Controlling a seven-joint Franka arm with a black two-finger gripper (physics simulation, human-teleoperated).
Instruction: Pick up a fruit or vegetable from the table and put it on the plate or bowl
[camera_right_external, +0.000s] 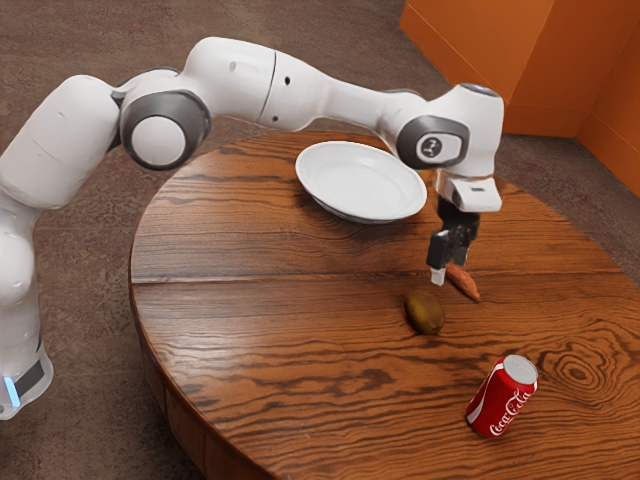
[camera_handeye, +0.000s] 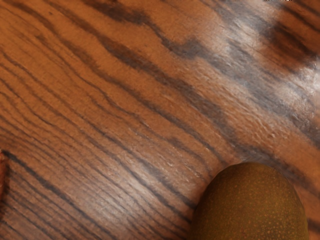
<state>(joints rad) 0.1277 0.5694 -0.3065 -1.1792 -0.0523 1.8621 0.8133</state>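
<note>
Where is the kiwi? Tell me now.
The kiwi lies on the table, just to the exterior view's left of the orange vegetable, between the white plate behind and the red can in front.

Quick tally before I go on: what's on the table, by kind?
Produce: 2 (brown oval kiwi, small orange carrot)
Dishes: 1 (round white ceramic plate)
Cans: 1 (red metal cola can)
Total: 4

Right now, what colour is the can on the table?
The can is red with white lettering, silver top; exterior view shows it best.
</note>
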